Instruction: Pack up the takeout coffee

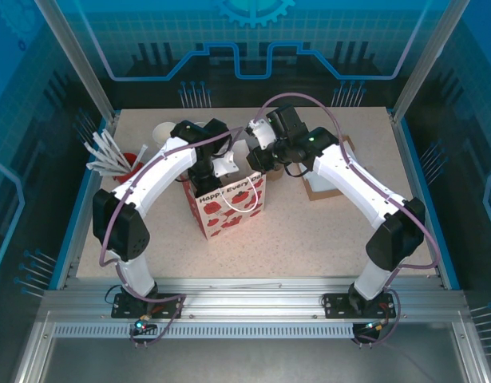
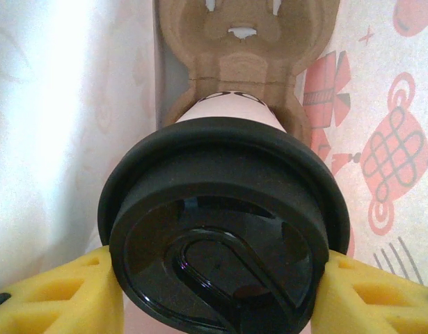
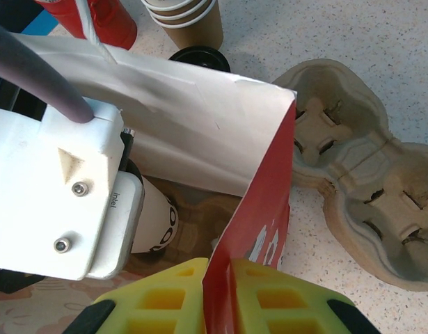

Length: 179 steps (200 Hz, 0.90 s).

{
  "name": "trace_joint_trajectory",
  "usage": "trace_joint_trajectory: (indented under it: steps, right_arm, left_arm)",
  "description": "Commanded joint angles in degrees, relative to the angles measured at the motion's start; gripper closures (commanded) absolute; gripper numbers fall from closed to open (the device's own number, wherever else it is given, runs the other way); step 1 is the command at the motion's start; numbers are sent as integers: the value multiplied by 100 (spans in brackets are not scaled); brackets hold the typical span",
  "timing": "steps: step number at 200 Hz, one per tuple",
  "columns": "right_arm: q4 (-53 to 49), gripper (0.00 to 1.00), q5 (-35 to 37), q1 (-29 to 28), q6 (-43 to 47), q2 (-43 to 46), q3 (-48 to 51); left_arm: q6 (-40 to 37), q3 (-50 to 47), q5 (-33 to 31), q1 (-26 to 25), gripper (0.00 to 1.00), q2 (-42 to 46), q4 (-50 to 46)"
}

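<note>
The counter (image 1: 325, 231) carries the red-and-white paper bag (image 1: 229, 209) with its wall pinched between the right end effector (image 3: 217, 296) fingers. Inside the bag, by a brown cardboard carrier (image 2: 245, 42), sits the takeout coffee (image 2: 224, 229) — the left end effector (image 2: 217, 292) clamped around it.

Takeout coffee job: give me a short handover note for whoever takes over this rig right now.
Left gripper: closed on the small pale paper cup with the round black plastic lid, lowered inside the red-and-white paper bag.
Right gripper: pinching the bag's rim, holding it open.
Done: the cup is in the bag and appears seated in the brown cardboard carrier tray there.
Left: release the cup, lift the left arm out, then let go of the bag.
</note>
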<state>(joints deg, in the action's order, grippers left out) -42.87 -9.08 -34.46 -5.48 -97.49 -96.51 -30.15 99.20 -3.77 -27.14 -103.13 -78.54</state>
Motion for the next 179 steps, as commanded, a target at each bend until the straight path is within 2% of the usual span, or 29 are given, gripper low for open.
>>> trace_joint_trajectory:
  steps: [1,49,179]
  right_arm:
    - [-147,82,-94,-26,48,-82,-147]
    - [-146,82,-94,-21,58,-77,-166]
    - [-162,82,-85,-26,75,-68,-158]
  left_arm:
    - [13,-140,105,46,54,-102,156]
    - [93,156,5,24,54,-146,-40]
    - [126,201,-12,-6,54,-76,-123]
